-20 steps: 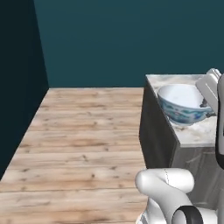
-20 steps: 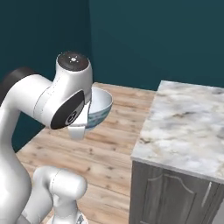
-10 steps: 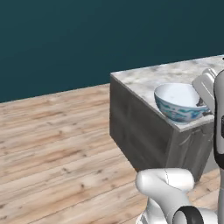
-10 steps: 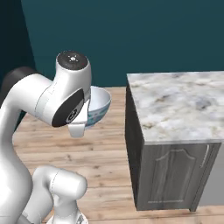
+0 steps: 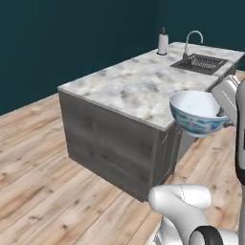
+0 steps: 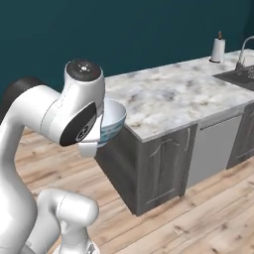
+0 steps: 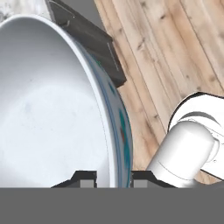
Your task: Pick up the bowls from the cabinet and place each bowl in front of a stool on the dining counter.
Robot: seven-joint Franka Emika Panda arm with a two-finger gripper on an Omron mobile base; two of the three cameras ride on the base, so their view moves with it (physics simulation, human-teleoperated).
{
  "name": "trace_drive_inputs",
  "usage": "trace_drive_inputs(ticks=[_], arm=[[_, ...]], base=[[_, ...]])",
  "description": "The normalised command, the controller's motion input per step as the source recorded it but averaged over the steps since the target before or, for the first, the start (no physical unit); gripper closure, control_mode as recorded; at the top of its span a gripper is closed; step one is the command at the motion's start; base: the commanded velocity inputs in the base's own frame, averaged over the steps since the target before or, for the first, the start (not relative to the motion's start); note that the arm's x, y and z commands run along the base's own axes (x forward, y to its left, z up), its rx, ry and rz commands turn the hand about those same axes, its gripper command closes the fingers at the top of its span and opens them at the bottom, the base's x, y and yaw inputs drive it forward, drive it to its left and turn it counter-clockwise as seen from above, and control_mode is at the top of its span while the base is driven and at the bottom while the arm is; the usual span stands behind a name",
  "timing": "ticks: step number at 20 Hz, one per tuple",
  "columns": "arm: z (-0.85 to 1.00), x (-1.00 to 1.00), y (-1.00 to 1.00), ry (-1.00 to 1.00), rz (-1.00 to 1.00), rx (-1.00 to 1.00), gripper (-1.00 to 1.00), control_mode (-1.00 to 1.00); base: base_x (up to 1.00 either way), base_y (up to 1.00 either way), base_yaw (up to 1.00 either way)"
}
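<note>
My gripper (image 7: 113, 177) is shut on the rim of one bowl (image 7: 52, 113), a white bowl with a blue-teal pattern outside and a plain white inside. In the left base view the bowl (image 5: 195, 118) hangs upright in the air off the near right corner of the dining counter (image 5: 139, 83), with the gripper (image 5: 222, 114) at its right rim. From the right, the bowl (image 6: 112, 122) shows partly behind my arm, left of the dining counter (image 6: 173, 94) and about level with its top. No wall cabinet is in view.
At the far end of the marble top sit an inset sink (image 5: 200, 62), a curved faucet (image 5: 191, 40) and a paper towel roll (image 5: 163, 43). Wooden floor lies around the island. A teal wall stands behind it.
The whole picture has shifted: the base has moved and turned, bringing the island's long top, sink and faucet into view. The bowl stays in my shut gripper.
</note>
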Motion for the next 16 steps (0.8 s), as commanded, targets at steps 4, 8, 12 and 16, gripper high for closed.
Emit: trace_drive_inputs(ticks=[4, 8, 12, 16], arm=[[0.00, 0.00, 0.00, 0.00, 0.00, 0.00, 1.00, 1.00], [0.00, 0.00, 0.00, 0.00, 0.00, 0.00, 1.00, 1.00], [0.00, 0.00, 0.00, 0.00, 0.00, 0.00, 1.00, 1.00], [0.00, 0.00, 0.00, 0.00, 0.00, 0.00, 1.00, 1.00]], base=[[0.23, 1.00, -0.57], [0.29, 1.00, -0.52], [0.45, 1.00, -0.49], [0.59, 1.00, -0.45]])
